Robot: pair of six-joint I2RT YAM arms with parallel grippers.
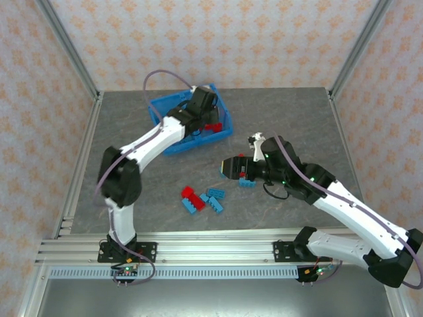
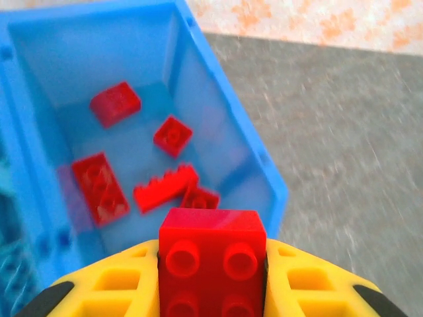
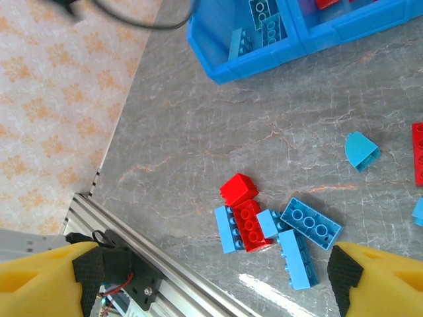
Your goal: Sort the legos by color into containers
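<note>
My left gripper (image 1: 201, 109) is shut on a red lego (image 2: 213, 261), its yellow fingers (image 2: 125, 281) pressing both sides, and it hovers over the blue bin (image 1: 173, 146). Below it, the bin's compartment (image 2: 225, 112) holds several red legos (image 2: 99, 185). The other compartment holds light blue legos (image 3: 261, 16). A loose pile of red legos (image 3: 250, 224) and light blue legos (image 3: 310, 223) lies on the table (image 1: 201, 198). My right gripper (image 1: 228, 166) hangs open above the table to the right of that pile, fingers (image 3: 360, 281) wide apart with nothing between them.
A curved light blue piece (image 3: 361, 150) and a red brick (image 3: 418, 153) lie apart from the pile, under the right gripper (image 1: 246, 179). The aluminium rail (image 1: 198, 251) runs along the near edge. Patterned walls enclose the grey table (image 1: 297, 119).
</note>
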